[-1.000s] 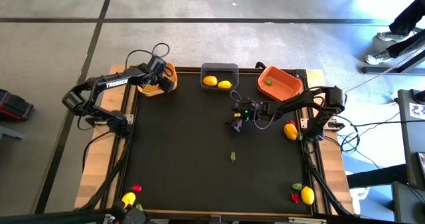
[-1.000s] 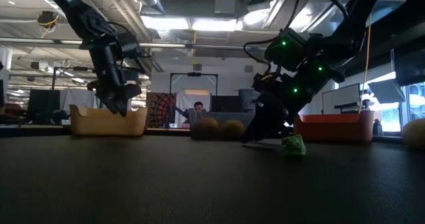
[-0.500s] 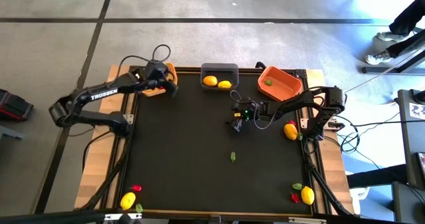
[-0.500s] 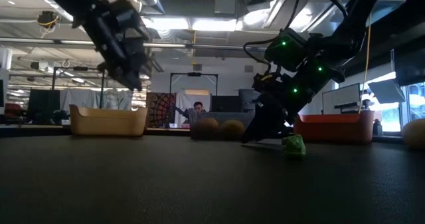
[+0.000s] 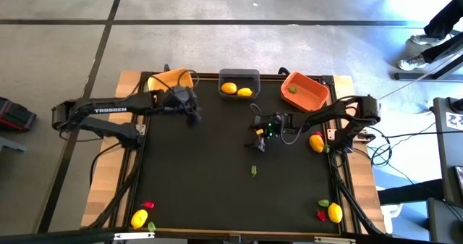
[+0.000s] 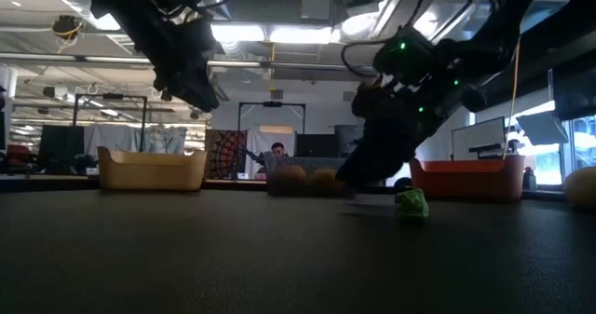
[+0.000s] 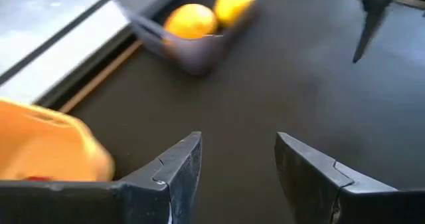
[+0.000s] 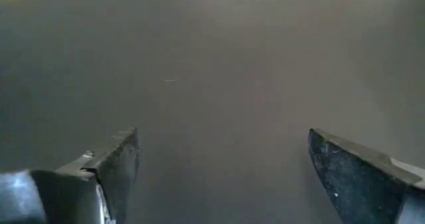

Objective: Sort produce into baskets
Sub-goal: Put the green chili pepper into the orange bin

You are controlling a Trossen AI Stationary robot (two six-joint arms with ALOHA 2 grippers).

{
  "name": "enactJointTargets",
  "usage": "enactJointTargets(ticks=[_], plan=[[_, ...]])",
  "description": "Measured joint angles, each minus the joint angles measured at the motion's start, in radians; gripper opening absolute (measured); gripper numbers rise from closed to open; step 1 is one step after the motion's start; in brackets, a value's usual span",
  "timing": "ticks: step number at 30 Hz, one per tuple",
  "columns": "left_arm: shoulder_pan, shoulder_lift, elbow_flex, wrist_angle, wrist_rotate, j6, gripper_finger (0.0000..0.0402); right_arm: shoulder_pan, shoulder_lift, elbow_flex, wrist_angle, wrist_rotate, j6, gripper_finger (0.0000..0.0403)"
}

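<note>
My left gripper [image 5: 192, 116] has left the yellow-orange plastic basket [image 5: 166, 80] and now hangs over the mat, fingers apart and empty. My right gripper [image 5: 259, 144] has moved a little toward the small green toy piece [image 5: 254, 170], its fingers wide apart, nothing between them. I judge both arms are now free for a next pick. The dark grey basket [image 5: 239, 76] holds two yellow lemon-like fruits [image 5: 228, 88], and the orange basket [image 5: 307, 99] holds one green piece. More produce lies at the near corners and the right edge. The black table mat [image 5: 202, 171] is flat and matte. Behind it is an office, where a person sits far away.
</note>
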Motion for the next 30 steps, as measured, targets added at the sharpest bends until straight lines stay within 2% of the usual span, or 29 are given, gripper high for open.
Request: enactJointTargets(ticks=[11,20,23,30], plan=[[-0.182,0.060,0.000,0.027,-0.001,-0.160,0.0184,0.139,-0.028,0.000,-0.074,-0.181,-0.047,0.0372],[-0.254,0.149,0.000,0.054,-0.002,-0.185,0.0184,0.196,-0.028,0.000,-0.103,-0.183,-0.082,0.0372],[-0.260,0.177,0.000,0.086,-0.003,-0.203,0.0184,0.195,-0.026,0.000,-0.132,-0.217,-0.082,0.0372],[-0.278,0.217,0.000,0.145,-0.003,-0.227,0.0184,0.225,0.039,0.000,-0.032,-0.231,-0.094,0.0365]])
